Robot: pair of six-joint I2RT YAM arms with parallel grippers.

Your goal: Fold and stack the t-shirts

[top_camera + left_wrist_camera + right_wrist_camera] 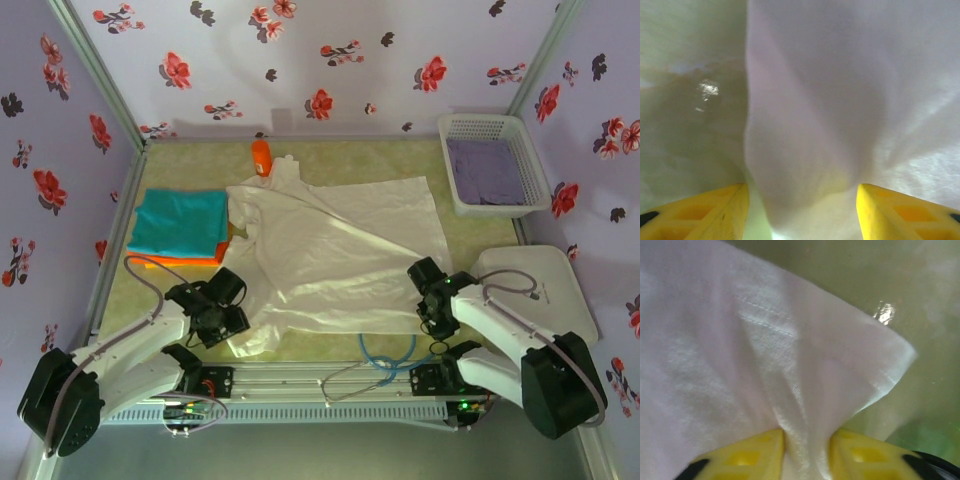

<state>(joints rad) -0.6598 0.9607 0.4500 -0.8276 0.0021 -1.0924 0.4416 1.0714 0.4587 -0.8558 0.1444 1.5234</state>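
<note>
White t-shirt (340,250) is spread crumpled over the middle of the table (470,240), with the collar and one sleeve toward the far edge. Long diagonal creases are seen across the body. The fabric is thin, soft and matte, and a stitched hem line is seen near a pointed corner in the right wrist view. Teal t-shirt (180,220) is folded into a flat rectangle at far left, stacked on an orange t-shirt (190,261), of which a thin edge is seen.

Left gripper (802,190) is placed at the near-left hem. Its yellow moulded fingers (715,210) are held apart, with cloth bunched loosely in the gap, not pinched. Right gripper (806,435) is placed at the near-right corner, its jaws closing around a gathered fold of the white t-shirt, with wrinkles fanned out from the jaws.

The table surface is glossy pale green. A white lattice basket (480,122) holding purple cloth (485,170) is set at far right. An orange bottle (261,156) is stood by the collar.
</note>
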